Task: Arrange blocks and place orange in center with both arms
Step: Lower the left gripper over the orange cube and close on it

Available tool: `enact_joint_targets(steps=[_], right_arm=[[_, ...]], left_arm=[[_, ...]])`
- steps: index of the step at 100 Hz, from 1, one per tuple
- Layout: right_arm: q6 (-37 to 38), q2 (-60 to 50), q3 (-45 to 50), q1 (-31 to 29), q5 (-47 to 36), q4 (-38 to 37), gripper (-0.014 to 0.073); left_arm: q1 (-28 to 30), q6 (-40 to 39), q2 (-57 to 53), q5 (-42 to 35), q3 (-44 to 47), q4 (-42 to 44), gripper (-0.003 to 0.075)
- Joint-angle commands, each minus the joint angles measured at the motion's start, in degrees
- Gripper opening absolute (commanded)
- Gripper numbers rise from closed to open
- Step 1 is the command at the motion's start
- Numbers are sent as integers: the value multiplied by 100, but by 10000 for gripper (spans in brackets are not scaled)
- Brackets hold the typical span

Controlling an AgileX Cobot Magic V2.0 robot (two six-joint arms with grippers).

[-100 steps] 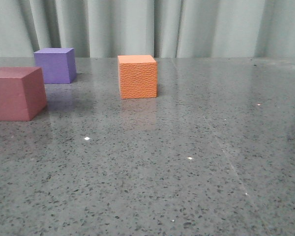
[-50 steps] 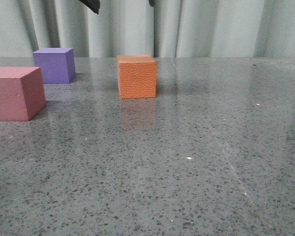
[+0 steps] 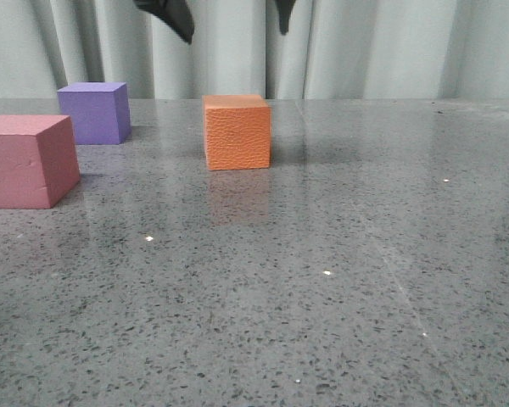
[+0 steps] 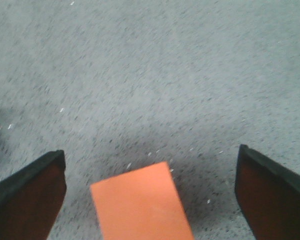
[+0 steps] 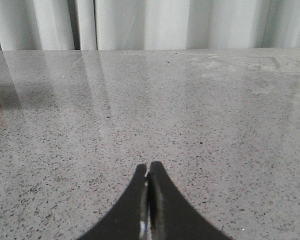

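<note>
- Where the grey speckled surface (image 3: pixel 339 280) meets its left edge in the front view, the pinkish-red cube (image 3: pixel 27 160) sits nearest the camera.
- Behind it, apart, stands the purple cube (image 3: pixel 93 112).
- Near the middle stands the orange cube (image 3: pixel 237 131), alone.
- Above it hangs the left tool (image 3: pixel 233 19), its 2 fingers (image 4: pixel 27 197) spread wide, clear of the cube.
- Out of the front view, the right tool (image 5: pixel 148 172) is pressed closed, empty.

**What we cannot see whole**

We see only two fingertips of the left gripper (image 3: pixel 233 21); the front view's top edge cuts off the rest. The pink cube (image 3: pixel 27 161) is clipped at the left. In the left wrist view the orange cube (image 4: pixel 141 204) runs off the edge.
</note>
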Motion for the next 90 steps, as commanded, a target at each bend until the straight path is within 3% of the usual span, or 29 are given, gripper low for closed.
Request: enact_joint_targets(steps=[1, 90], right_arm=[[-46, -146, -77, -27, -524, -9, -67], [-46, -146, -77, -27, -524, -9, -67]], left_arm=[[-33, -343, -212, 53, -187, 174, 638], [-33, -443, 484, 347, -187, -18, 637]])
